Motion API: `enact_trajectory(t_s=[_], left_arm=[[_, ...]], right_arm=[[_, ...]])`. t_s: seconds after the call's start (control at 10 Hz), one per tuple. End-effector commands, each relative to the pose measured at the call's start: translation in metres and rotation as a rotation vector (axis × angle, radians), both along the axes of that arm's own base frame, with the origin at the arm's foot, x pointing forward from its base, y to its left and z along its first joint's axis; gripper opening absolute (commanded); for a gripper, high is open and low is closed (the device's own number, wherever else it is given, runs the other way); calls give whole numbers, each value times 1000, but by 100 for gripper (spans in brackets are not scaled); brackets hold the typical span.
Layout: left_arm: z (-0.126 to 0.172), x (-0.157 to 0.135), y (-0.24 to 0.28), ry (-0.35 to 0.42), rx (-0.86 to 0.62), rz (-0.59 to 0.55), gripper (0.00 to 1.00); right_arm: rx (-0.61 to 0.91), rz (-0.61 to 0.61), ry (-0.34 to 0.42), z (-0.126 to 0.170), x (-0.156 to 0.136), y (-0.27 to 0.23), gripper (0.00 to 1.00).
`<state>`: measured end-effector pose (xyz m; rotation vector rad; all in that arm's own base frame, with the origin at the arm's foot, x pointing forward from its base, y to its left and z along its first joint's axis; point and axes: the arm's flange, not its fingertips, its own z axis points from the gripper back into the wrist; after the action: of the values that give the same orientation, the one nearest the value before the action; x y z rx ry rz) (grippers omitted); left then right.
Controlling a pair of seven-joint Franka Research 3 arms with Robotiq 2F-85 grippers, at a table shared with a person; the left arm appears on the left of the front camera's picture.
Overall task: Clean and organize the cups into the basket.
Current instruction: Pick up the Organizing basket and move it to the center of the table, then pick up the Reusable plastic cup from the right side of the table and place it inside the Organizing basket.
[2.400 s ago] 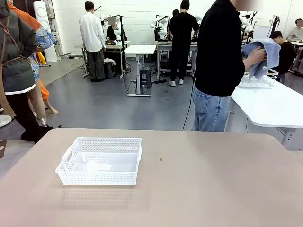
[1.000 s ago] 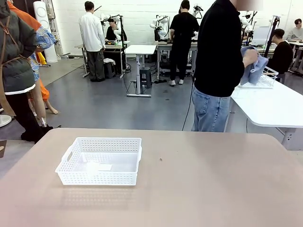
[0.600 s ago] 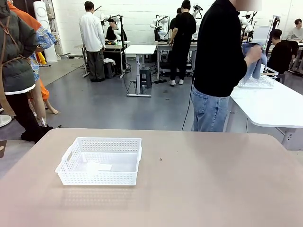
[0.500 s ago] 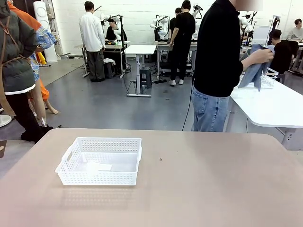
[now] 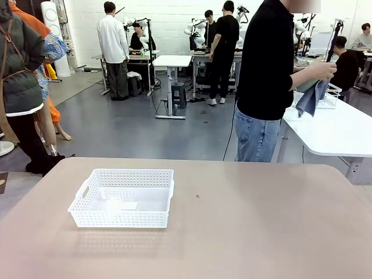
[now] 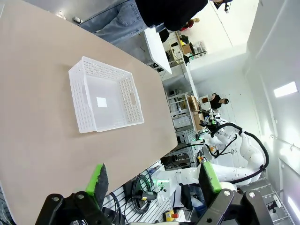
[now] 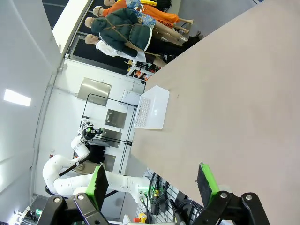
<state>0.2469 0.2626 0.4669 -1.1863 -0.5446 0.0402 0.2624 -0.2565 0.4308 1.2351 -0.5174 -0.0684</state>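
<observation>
One white lattice basket (image 5: 119, 218), one beige table (image 5: 261, 232), one blue cloth (image 5: 310, 97) and two grippers, left gripper (image 6: 153, 172) and right gripper (image 7: 152, 176), are pictured.

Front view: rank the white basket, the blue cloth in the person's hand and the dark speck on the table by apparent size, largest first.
1. White basket.
2. Blue cloth, though it hangs farther off, so its true size is unsure.
3. Dark speck, by far smallest.

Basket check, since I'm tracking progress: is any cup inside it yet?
No, the basket holds nothing but a small white label on its floor.
</observation>
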Motion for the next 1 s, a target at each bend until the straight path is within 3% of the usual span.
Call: enact_trajectory(t_s=[0.0, 0.9], left_arm=[[2, -1, 2, -29, -9, -2, 100], [2, -1, 2, -29, -9, -2, 100]], right_arm=[[-13, 1, 3, -1, -1, -1, 100], [-13, 1, 3, -1, -1, -1, 100]])
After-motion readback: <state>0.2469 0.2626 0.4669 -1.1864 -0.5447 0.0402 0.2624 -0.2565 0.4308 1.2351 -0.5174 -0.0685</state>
